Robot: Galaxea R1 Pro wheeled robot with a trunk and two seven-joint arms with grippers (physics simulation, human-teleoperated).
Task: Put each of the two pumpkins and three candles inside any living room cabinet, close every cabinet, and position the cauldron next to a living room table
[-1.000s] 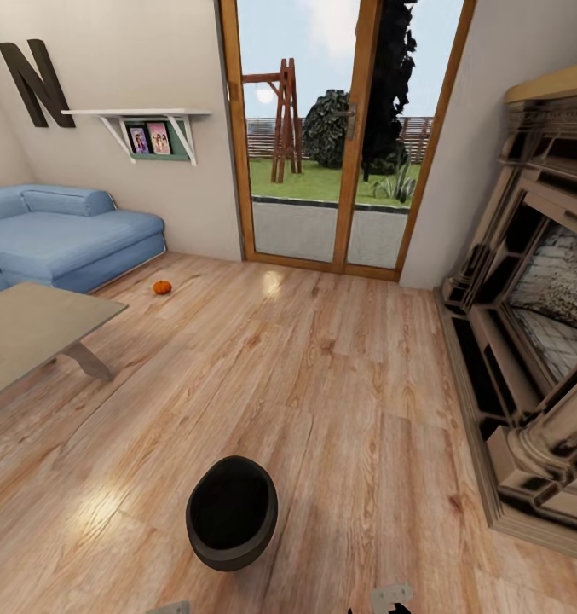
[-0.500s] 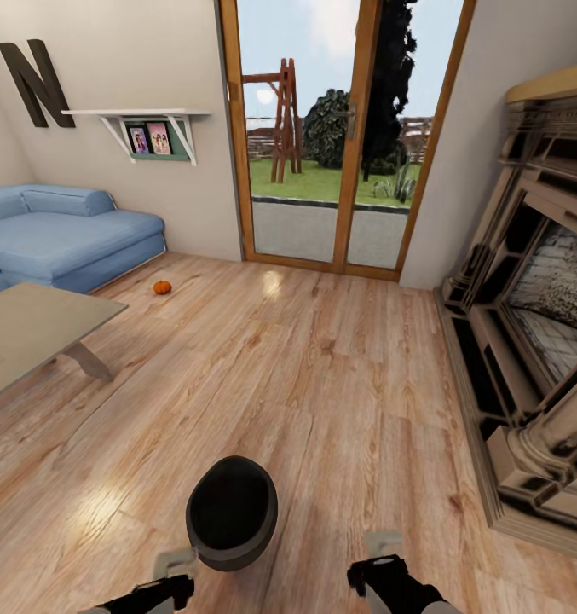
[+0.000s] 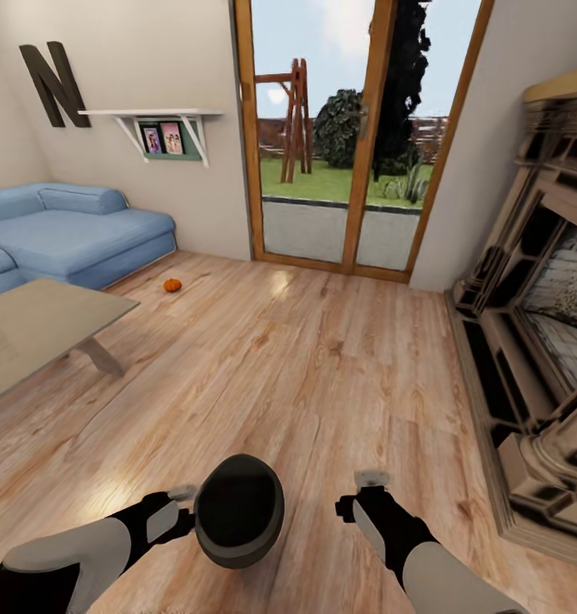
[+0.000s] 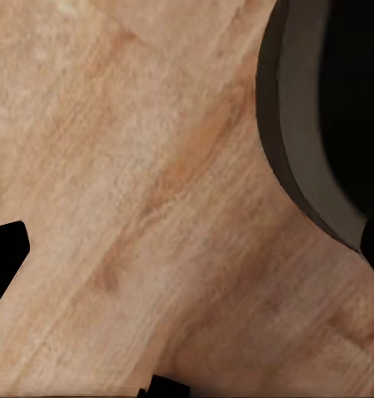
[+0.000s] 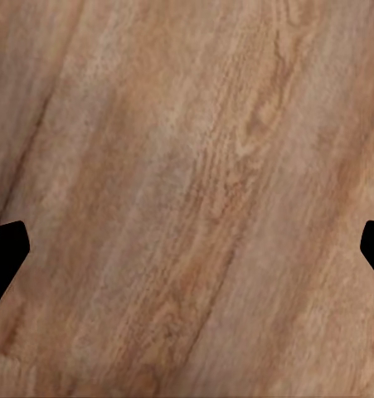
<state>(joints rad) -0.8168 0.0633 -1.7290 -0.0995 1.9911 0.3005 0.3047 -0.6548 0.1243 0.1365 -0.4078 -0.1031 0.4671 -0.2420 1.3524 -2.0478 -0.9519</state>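
Note:
The black cauldron (image 3: 239, 510) stands on the wood floor just in front of me, mouth up. My left gripper (image 3: 184, 507) hovers close beside its left side. In the left wrist view that gripper (image 4: 187, 249) is open, with the cauldron rim (image 4: 307, 149) off to one side of it. My right gripper (image 3: 369, 488) hangs a short way off the cauldron's right side and stands open (image 5: 187, 249) over bare floor. One orange pumpkin (image 3: 172, 285) lies on the floor near the sofa. The grey-topped table (image 3: 32, 328) is at the left. Candles and cabinet are out of view.
A blue sofa (image 3: 75, 230) lines the left wall under a shelf (image 3: 152, 115). Glass doors (image 3: 339, 170) open onto a garden straight ahead. A large ornate fireplace (image 3: 535, 341) fills the right side. Open floor lies between table and fireplace.
Both arms have risen into the head view and reached forward on either side of the cauldron. The camera has shifted slightly, so the room sits a little to the right.

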